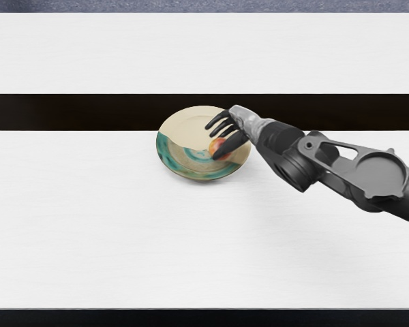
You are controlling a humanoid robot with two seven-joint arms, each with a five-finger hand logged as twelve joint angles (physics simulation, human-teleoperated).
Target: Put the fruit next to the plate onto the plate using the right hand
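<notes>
A cream plate (191,129) with a teal band along its lower-left rim lies at the table's middle, partly across a dark stripe. A small red-orange fruit (216,146) sits over the plate's right part. My right hand (219,136) reaches in from the right and hovers over the plate's right side. Its fingers (217,122) are spread out above the fruit and do not close on it. The thumb lies along the fruit's right side, and I cannot tell if it touches. The left arm is out of view.
A wide dark stripe (68,112) crosses the white table (88,218) behind the plate. The right forearm (347,170) stretches over the table's right half. A dark edge runs along the bottom of the view.
</notes>
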